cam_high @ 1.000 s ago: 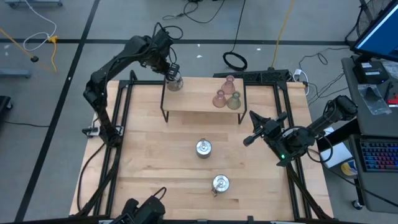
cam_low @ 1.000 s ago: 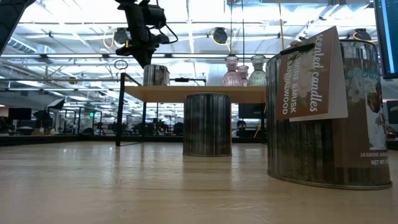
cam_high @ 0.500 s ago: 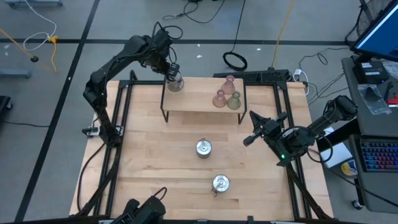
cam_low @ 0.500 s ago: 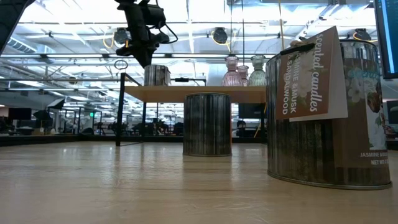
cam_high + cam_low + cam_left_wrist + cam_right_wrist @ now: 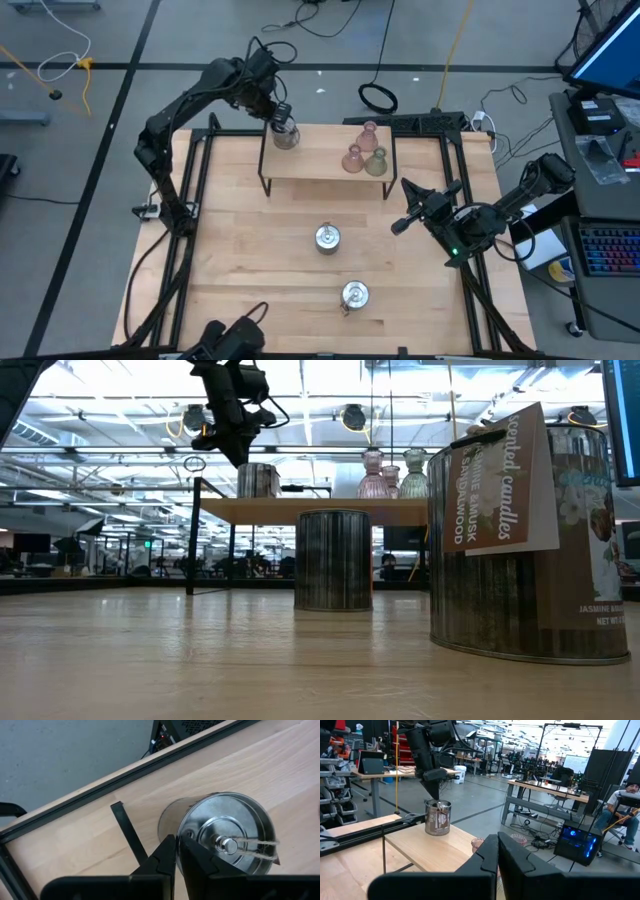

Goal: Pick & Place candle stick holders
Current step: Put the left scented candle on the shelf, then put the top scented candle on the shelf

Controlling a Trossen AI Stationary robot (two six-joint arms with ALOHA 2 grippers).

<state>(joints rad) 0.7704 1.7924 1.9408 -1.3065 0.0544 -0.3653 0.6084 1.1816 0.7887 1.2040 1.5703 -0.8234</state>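
Note:
A shiny silver holder [image 5: 286, 136] stands on the far left end of a raised wooden shelf [image 5: 325, 170]. My left gripper [image 5: 279, 123] is over it, shut on its rim. Two pinkish glass holders [image 5: 369, 131] [image 5: 353, 158] and an olive-green one [image 5: 376, 161] stand on the shelf's right part. Two more silver holders [image 5: 327, 238] [image 5: 355, 294] stand on the table in front of the shelf. My right gripper [image 5: 404, 222] is shut and empty above the table's right side. My left gripper pinches the silver holder's rim [image 5: 181, 833] on one side, one finger [image 5: 192, 851] inside the tin and one outside. The fingers come from above, pointing down. The holder stands upright with its bottom on the shelf [image 5: 320, 510].
The shelf stands on thin black legs [image 5: 264, 185] at the table's far side. A black frame [image 5: 190, 200] runs along the table's edges. The nearest silver holder carries a brown label [image 5: 505, 480]. A person [image 5: 629, 795] sits in the room beyond.
My left gripper has moved a little toward the table's right edge, and the silver holder in its hold has shifted the same way along the shelf, staying upright.

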